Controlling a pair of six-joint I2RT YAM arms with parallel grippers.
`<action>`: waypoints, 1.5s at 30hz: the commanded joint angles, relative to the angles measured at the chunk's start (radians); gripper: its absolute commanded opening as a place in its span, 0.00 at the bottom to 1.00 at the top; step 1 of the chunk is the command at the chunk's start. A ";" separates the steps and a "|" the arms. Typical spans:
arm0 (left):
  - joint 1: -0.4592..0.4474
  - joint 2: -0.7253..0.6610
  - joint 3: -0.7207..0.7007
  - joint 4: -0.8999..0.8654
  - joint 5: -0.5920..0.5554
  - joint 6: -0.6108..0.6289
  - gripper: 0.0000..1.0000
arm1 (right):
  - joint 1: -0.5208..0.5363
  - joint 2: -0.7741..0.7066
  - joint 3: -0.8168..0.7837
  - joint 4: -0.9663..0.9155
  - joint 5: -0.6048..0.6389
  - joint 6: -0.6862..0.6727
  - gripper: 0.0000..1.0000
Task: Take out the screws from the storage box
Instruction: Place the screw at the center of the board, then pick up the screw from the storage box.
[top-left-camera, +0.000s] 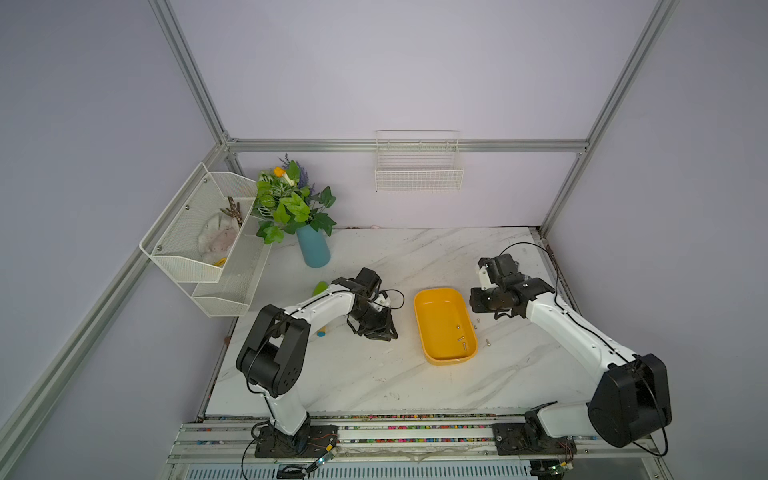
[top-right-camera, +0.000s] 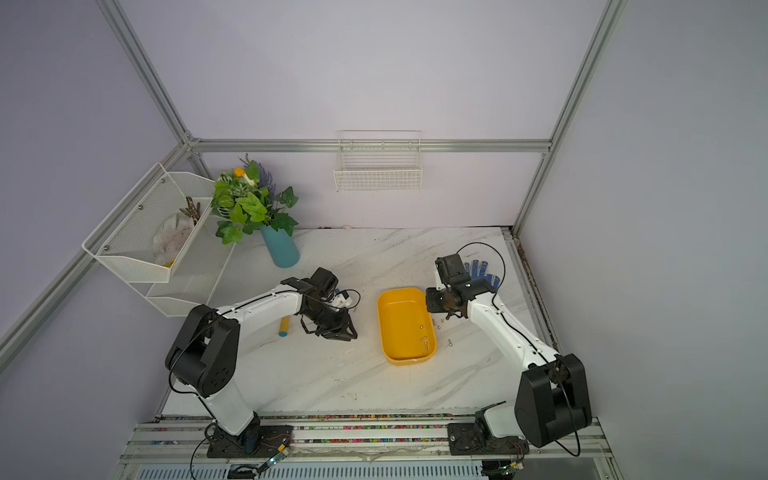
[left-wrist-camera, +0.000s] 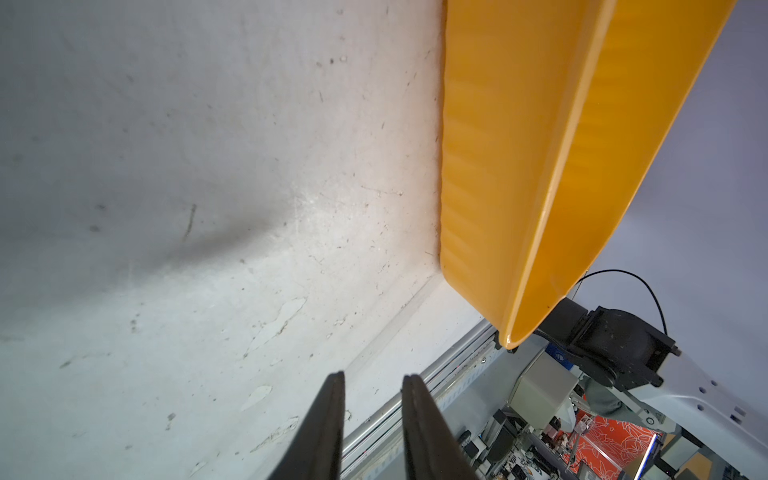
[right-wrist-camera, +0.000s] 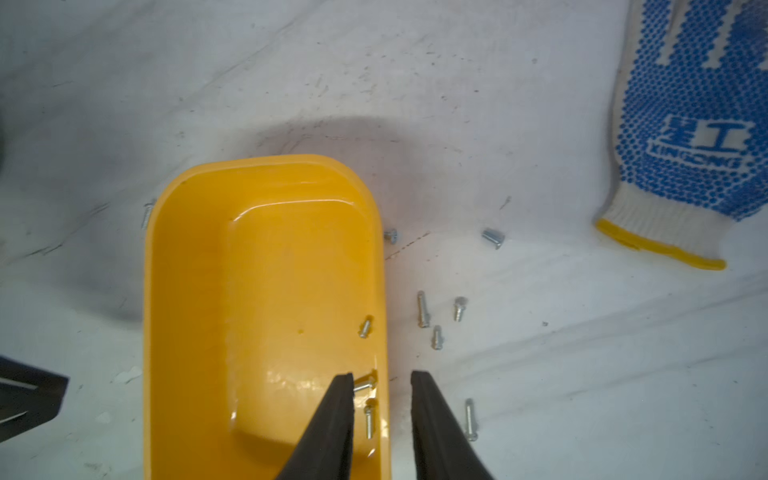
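Because the screws (right-wrist-camera: 365, 328) left inside the storage box (right-wrist-camera: 270, 270) all lie hard against the wall nearest my right gripper (right-wrist-camera: 382, 376), that is the arm I would use. Its jaws stand a little apart with nothing between them. In the wrist view they straddle that wall's rim, one fingertip over the box floor and its mate over the table (right-wrist-camera: 540, 353) outside. Two screws sit just beside the inner fingertip, one crosswise to the wall, the other with its shank running along it. A third lies further ahead of the tips, slightly tilted. Several more lie out on the table on the gripper's outer side. My left gripper (left-wrist-camera: 372, 376), narrowly parted and empty, hangs beyond the opposite wall, with the box's whole width between it and them. I judge that a small inward shift comes next.
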 joint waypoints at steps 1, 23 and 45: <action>0.005 0.019 0.103 -0.001 -0.007 0.008 0.29 | 0.080 0.031 0.010 -0.057 -0.007 0.070 0.31; 0.041 -0.060 0.096 0.083 -0.027 -0.065 0.30 | 0.206 0.308 0.039 0.000 0.175 0.074 0.53; 0.051 -0.044 0.104 0.068 -0.010 -0.055 0.30 | 0.229 0.369 0.014 0.033 0.230 0.089 0.92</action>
